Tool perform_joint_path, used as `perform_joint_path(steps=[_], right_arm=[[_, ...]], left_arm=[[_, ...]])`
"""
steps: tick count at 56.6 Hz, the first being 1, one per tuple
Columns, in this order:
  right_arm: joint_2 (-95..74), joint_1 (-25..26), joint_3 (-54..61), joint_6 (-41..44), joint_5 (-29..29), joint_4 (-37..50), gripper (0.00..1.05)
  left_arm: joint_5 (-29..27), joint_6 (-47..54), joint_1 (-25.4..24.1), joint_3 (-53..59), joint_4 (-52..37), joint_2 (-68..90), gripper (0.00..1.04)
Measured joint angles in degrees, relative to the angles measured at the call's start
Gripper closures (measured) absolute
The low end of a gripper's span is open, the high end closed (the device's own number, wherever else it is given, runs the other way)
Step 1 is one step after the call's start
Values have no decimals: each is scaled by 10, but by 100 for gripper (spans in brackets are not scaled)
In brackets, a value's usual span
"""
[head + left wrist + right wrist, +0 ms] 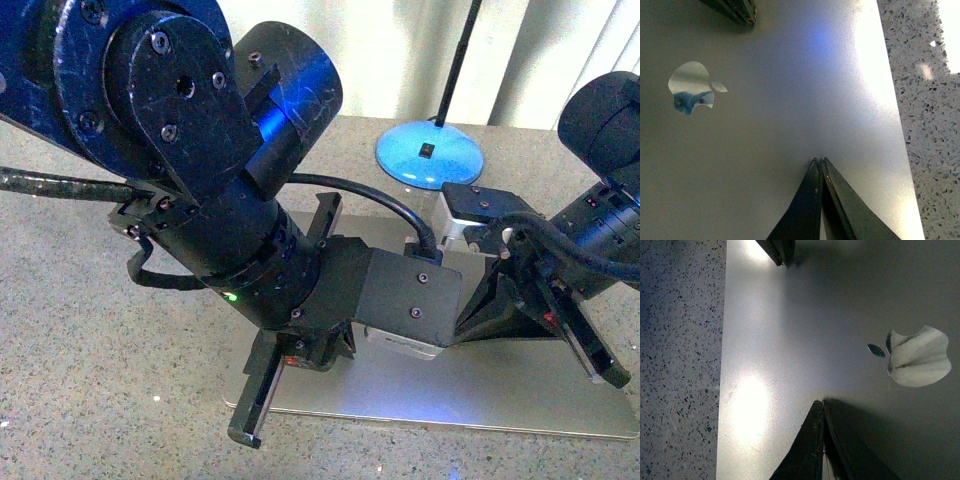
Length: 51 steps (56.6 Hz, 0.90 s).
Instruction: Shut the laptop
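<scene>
Shut, my left pincer (285, 320) hangs low over the laptop (450, 390), which lies flat on the speckled table (80, 380) with its grey lid down. I hold nothing between the fingers. My right pincer (545, 320) sits over the right part of the lid, likewise shut and empty. A blue lamp base (430, 155) stands behind the laptop, apart from it.

From my left wrist, the left pincer (784, 90) is shut over bare lid. Both fingertips come together at the metal, and the other pincer shows only at the picture's edge. The apple logo (690, 87) shines on the laptop (790, 125), whose edge runs along the table (930, 125).

From my right wrist, the right pincer (802, 332) is shut too, with both fingertips together at the lid. The apple logo (917, 357) gleams on the laptop (805, 315), and the table (680, 365) lies beyond its edge.
</scene>
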<state>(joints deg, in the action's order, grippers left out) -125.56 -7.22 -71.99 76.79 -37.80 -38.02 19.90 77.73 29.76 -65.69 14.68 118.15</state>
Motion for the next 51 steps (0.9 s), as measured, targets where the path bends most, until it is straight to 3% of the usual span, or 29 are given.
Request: perform_joint_path(steps=[18, 29, 39, 45, 51], right_arm=[[52, 6, -6, -21, -28, 24, 102], [132, 16, -13, -72, -76, 100, 102], [252, 24, 31, -200, -62, 330, 102], [311, 25, 73, -267, -6, 450, 102], [382, 31, 124, -354, 45, 560, 102]], left_arm=[[15, -20, -18, -24, 1, -59, 101], [38, -69, -47, -58, -56, -128, 101], [38, -198, -102, -64, -195, -231, 101], [-37, -304, -140, -49, -272, -300, 101], [-81, -415, -192, -9, -277, -384, 101]])
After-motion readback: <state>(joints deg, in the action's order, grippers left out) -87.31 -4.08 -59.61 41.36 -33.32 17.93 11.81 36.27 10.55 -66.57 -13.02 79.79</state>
